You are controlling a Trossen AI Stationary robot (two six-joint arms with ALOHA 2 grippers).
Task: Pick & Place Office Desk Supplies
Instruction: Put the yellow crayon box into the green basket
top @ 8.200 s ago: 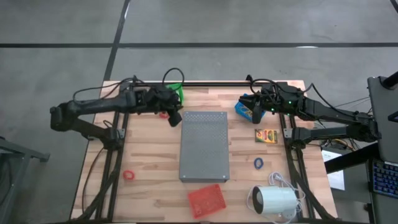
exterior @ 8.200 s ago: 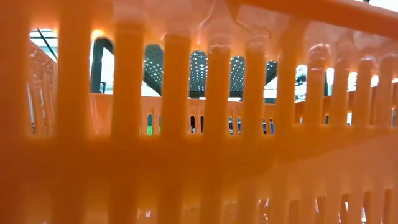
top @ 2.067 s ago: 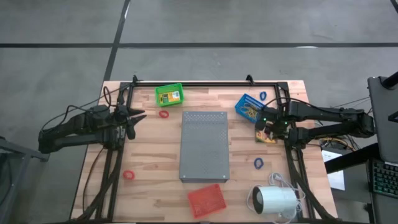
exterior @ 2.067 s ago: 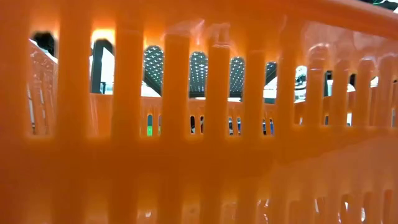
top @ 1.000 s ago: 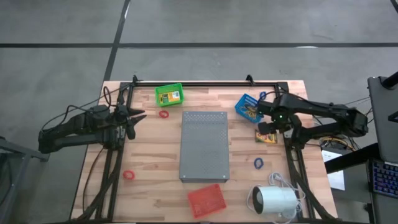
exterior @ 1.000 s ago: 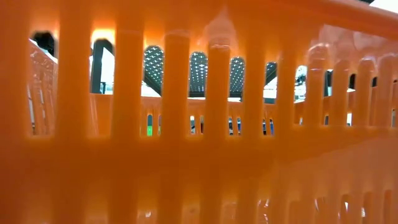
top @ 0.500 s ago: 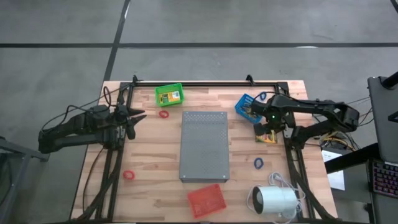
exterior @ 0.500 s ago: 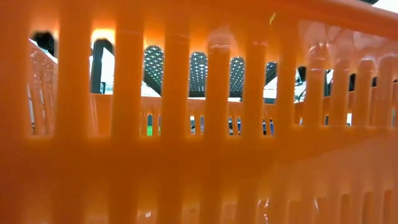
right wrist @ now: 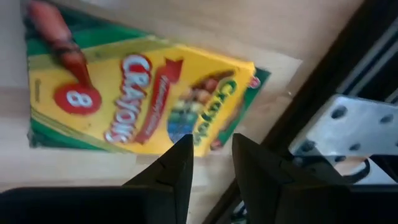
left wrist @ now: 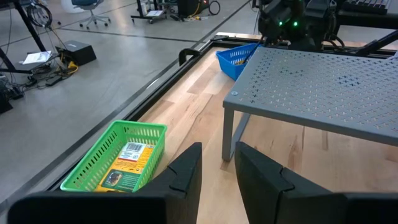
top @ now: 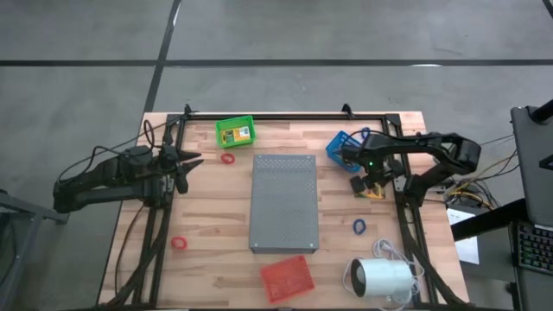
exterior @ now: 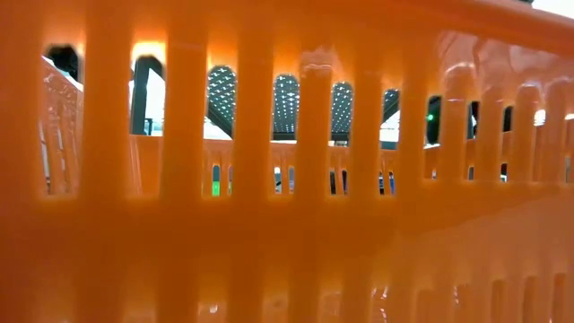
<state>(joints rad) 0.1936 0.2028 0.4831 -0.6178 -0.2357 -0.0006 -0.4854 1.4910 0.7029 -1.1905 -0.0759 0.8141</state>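
A yellow crayon box (right wrist: 137,102) lies flat on the wood near the table's right edge, partly hidden under my right gripper (top: 366,181) in the high view. My right gripper (right wrist: 211,155) points steeply down over one corner of the box, with a narrow gap between its fingers. My left gripper (left wrist: 217,158) waits at the table's left (top: 190,168), its fingers a little apart and holding nothing. A green basket (top: 235,132) at the far left holds another crayon box (left wrist: 127,165). Two red rings (top: 227,159) (top: 179,244) and a blue ring (top: 359,226) lie on the wood. My right gripper comes from above at the crayon box's corner (right wrist: 214,140) beside the table's black rail. Its own fingers hide the spot, so I cannot tell whether they touch the box. The box lies flat on the table.
A grey perforated slab (top: 284,203) on legs fills the middle. A blue basket (top: 343,149) stands just beyond my right gripper. A red basket (top: 287,277) and a white cylinder with a cord (top: 382,279) sit at the near edge. An orange basket wall (exterior: 287,224) fills the low view.
My right gripper has sunk toward the yellow crayon box and tipped more steeply downward, turning a long way. The box has stayed where it lay.
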